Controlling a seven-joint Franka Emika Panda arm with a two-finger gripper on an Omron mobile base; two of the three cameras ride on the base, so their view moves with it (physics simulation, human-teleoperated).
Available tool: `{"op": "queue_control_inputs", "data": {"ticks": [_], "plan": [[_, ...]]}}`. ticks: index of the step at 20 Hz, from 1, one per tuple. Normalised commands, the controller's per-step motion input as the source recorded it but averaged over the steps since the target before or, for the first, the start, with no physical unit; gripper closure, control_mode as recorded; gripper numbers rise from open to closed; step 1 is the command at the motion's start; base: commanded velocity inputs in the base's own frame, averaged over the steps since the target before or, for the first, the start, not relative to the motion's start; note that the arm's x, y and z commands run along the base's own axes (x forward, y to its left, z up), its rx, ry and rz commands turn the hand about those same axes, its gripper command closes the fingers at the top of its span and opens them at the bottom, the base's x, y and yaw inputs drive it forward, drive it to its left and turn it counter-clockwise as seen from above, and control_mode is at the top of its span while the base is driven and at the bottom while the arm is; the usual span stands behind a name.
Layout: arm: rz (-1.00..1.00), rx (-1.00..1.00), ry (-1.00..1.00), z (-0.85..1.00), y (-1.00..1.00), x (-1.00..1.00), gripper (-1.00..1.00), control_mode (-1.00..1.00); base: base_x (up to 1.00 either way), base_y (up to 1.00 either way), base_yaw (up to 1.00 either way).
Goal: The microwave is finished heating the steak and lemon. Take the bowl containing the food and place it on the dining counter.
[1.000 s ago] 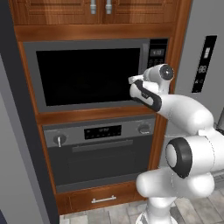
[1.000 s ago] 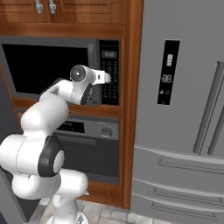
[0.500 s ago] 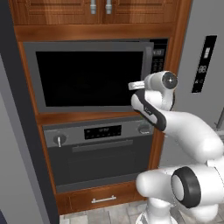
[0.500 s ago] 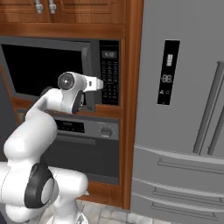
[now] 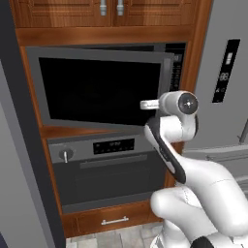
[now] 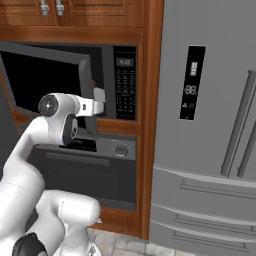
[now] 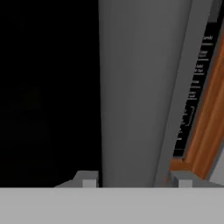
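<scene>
One microwave (image 5: 99, 87) is seen with its black glass door (image 5: 97, 89) swung partly ajar, its free edge standing clear of the button panel (image 6: 125, 82) at 3 o'clock; one gripper (image 7: 135, 179) is held at that grey door edge (image 7: 135, 87), its two fingertips (image 7: 87, 178) set apart on either side of it; whether the edge is touched cannot be told; one knobbed oven (image 5: 109, 169) sits at 6 o'clock, one refrigerator (image 6: 210, 125) at 3 o'clock, two cabinet handles (image 5: 110, 7) at 12 o'clock.
</scene>
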Motion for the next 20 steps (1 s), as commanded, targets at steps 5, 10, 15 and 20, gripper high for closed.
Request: {"op": "queue_control_inputs", "data": {"ticks": [5, 10, 15, 20], "plan": [[-0.10, 0.00, 0.00, 0.59, 0.61, -1.00, 1.00, -1.00, 0.00, 0.00, 0.00], [-0.12, 0.00, 0.00, 0.60, 0.81, -1.00, 1.00, -1.00, 0.00, 0.00, 0.00], [-0.15, 0.00, 0.00, 0.56, 0.96, -1.00, -1.00, -1.00, 0.00, 0.00, 0.00], [-0.27, -0.04, -0.05, 0.25, 0.71, -1.00, -1.00, -1.00, 0.00, 0.00, 0.00]]}}
